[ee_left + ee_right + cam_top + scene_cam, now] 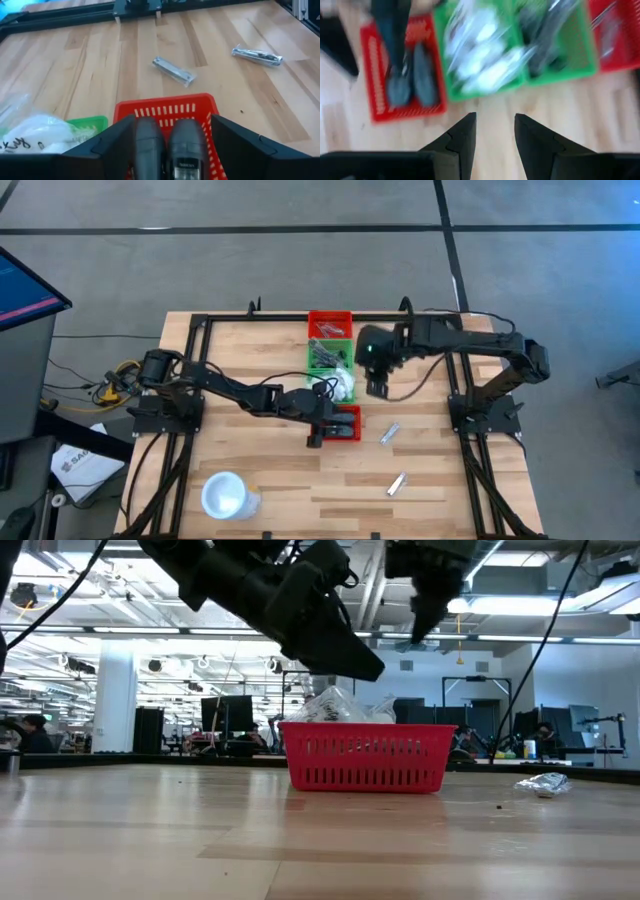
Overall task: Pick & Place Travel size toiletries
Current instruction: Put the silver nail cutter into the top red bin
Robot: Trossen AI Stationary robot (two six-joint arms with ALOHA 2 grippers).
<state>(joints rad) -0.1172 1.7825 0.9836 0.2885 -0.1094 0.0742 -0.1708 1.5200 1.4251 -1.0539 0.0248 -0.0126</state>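
Black oblong pieces (167, 150) in red bin (210, 112)

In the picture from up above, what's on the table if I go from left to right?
White cup → left gripper over the near red bin → right gripper → upper silver tube, with the lower silver tube about level with it left to right.

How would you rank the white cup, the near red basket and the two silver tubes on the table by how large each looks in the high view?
1. white cup, largest, though the red basket is partly hidden by the left gripper, so this is unsure.
2. red basket.
3. The two silver tubes look alike; no ranking between them.
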